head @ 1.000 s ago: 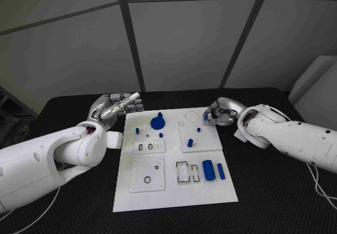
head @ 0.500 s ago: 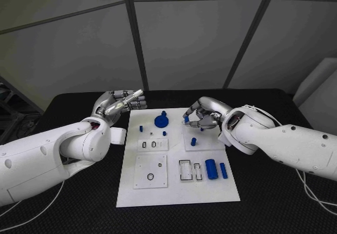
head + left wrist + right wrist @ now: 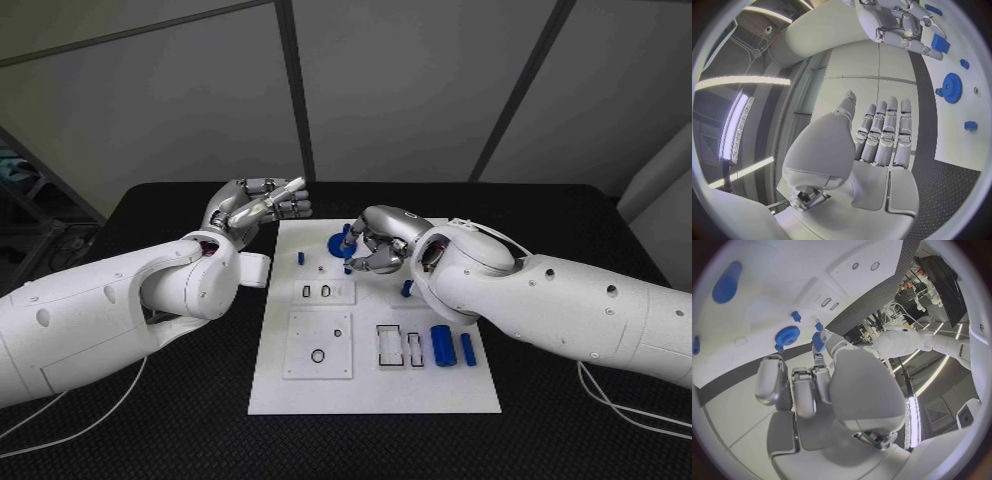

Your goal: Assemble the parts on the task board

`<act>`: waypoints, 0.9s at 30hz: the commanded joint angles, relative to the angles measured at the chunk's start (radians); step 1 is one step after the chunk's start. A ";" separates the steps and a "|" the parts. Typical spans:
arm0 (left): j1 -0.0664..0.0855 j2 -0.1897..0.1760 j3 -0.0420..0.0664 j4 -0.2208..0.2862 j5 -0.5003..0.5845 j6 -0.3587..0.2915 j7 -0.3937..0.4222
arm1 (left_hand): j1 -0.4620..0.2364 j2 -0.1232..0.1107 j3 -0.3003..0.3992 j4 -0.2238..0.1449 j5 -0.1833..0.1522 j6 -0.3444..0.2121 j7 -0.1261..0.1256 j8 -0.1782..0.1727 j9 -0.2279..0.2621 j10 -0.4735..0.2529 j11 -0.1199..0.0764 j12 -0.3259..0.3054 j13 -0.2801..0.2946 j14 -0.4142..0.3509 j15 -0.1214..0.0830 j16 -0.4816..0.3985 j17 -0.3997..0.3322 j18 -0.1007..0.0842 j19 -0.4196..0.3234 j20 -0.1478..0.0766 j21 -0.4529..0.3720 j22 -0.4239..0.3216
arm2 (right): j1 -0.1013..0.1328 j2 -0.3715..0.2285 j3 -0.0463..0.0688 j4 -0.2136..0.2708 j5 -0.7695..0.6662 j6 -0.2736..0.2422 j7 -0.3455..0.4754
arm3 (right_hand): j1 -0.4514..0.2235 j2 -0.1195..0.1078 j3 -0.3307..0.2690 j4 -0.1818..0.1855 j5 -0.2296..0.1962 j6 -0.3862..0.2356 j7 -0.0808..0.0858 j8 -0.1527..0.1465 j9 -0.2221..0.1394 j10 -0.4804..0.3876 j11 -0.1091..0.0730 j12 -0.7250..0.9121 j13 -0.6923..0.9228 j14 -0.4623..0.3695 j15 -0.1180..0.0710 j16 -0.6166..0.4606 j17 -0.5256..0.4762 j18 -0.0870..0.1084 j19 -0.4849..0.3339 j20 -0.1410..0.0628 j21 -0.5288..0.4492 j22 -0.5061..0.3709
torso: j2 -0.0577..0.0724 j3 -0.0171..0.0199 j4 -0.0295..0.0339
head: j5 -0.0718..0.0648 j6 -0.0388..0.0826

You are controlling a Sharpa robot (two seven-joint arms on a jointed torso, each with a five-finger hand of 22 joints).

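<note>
Head view: white board (image 3: 375, 385) lies mid-table, long axis running 12 to 6. Left hand (image 3: 261, 207) hovers off the board's 10 o'clock corner, raised, thumb side up; left wrist view shows its fingers (image 3: 882, 132) straight, side by side, holding nothing. Right hand (image 3: 374, 243) reaches across to the board's 12 o'clock end, fingers curled in, right over the gear (image 3: 342, 243). Right wrist view shows a small blue piece (image 3: 817, 341) at the fingertips, apparently pinched, though the hold itself is partly hidden; cannot tell what the piece is. Gear sits flat near the 12 o'clock edge, just beside the hand; small pegs (image 3: 302, 258) stand at its 9 o'clock side. Toward 4 o'clock of board centre, a fat cylinder (image 3: 441, 345) and a slimmer rod (image 3: 466, 347) lie side by side, next to two open rectangular slots (image 3: 389, 344). A round hole is in the plate at 7 o'clock. Handling, my judgement: parts look like hard printed plastic, light, stiff, smooth enough to slip or roll. Cylinder and rod will roll if nudged; take them across the middle, fingertips on opposite sides. Gear is thin and flat, hard to lift from above; grip the raised hub or opposite teeth. Small pegs need a fine fingertip pinch, kept upright for insertion.
</note>
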 commanded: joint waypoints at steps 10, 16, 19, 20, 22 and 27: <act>0.002 0.011 0.001 -0.009 -0.008 0.013 -0.003 | -0.001 0.010 0.000 -0.008 -0.007 0.007 0.003 -0.004 0.000 0.006 -0.002 -0.006 0.000 0.010 0.001 -0.004 0.002 0.007 0.005 0.002 0.003 -0.001 | -0.008 0.054 -0.039 -0.021 -0.087 0.036 -0.071 | -0.011 -0.006 0.003 -0.002 0.009 0.013 -0.007 0.010 0.002 -0.003 -0.006 -0.007 0.098 0.104 -0.009 0.006 0.263 -0.011 0.000 -0.004 0.002 -0.002 | 0.001 0.0025 0.0016 | 0.010 -0.013; 0.002 0.014 0.001 -0.011 -0.008 0.013 -0.003 | -0.001 0.010 0.000 -0.008 -0.007 0.007 0.003 -0.004 0.000 0.006 -0.002 -0.006 0.000 0.010 0.001 -0.004 0.002 0.007 0.005 0.002 0.003 -0.001 | -0.014 0.068 -0.044 -0.027 -0.097 0.033 -0.073 | -0.013 -0.007 0.003 -0.002 0.010 0.014 -0.007 0.010 0.002 -0.003 -0.006 -0.007 0.098 0.104 -0.009 0.006 0.263 -0.011 0.001 -0.004 0.003 -0.001 | 0.002 0.0025 -0.0005 | 0.012 -0.018; 0.002 0.017 0.001 -0.012 -0.008 0.014 -0.004 | -0.001 0.010 0.000 -0.008 -0.007 0.007 0.003 -0.004 0.000 0.006 -0.002 -0.006 0.000 0.010 0.001 -0.004 0.002 0.007 0.005 0.002 0.003 -0.001 | -0.018 0.075 -0.045 -0.033 -0.100 0.033 -0.072 | -0.016 -0.008 0.003 -0.001 0.010 0.014 -0.007 0.011 0.002 -0.003 -0.006 -0.007 0.098 0.104 -0.009 0.006 0.263 -0.011 0.000 -0.004 0.002 -0.002 | 0.001 0.0025 -0.0002 | 0.012 -0.021; 0.002 0.017 0.001 -0.013 -0.008 0.014 -0.004 | -0.001 0.010 0.000 -0.008 -0.007 0.007 0.003 -0.004 0.000 0.006 -0.002 -0.006 0.000 0.010 0.001 -0.004 0.002 0.007 0.005 0.002 0.003 -0.001 | -0.018 0.076 -0.045 -0.035 -0.101 0.034 -0.071 | -0.017 -0.009 0.003 -0.001 0.010 0.014 -0.007 0.011 0.002 -0.002 -0.006 -0.007 0.098 0.104 -0.009 0.006 0.263 -0.011 0.000 -0.004 0.002 -0.003 | 0.001 0.0021 0.0001 | 0.012 -0.021; 0.002 0.018 0.001 -0.013 -0.008 0.015 -0.004 | -0.001 0.010 0.000 -0.008 -0.007 0.007 0.003 -0.004 0.000 0.006 -0.002 -0.006 0.000 0.010 0.001 -0.004 0.002 0.007 0.005 0.002 0.003 -0.001 | -0.021 0.079 -0.045 -0.041 -0.102 0.035 -0.067 | -0.020 -0.011 0.002 -0.001 0.009 0.015 -0.007 0.011 0.002 -0.002 -0.006 -0.006 0.099 0.104 -0.010 0.006 0.263 -0.010 -0.001 -0.004 0.001 -0.003 | 0.001 0.0017 0.0006 | 0.012 -0.022; 0.002 0.019 0.001 -0.015 -0.008 0.015 -0.004 | -0.001 0.010 0.000 -0.008 -0.007 0.007 0.003 -0.004 0.000 0.006 -0.002 -0.006 0.000 0.010 0.001 -0.004 0.002 0.007 0.005 0.002 0.003 -0.001 | -0.032 0.088 -0.046 -0.051 -0.101 0.043 -0.059 | -0.024 -0.014 0.001 -0.002 0.007 0.015 -0.007 0.011 0.001 -0.002 -0.006 -0.006 0.099 0.104 -0.010 0.006 0.263 -0.010 0.000 -0.004 0.002 -0.003 | 0.001 0.0018 0.0010 | 0.014 -0.024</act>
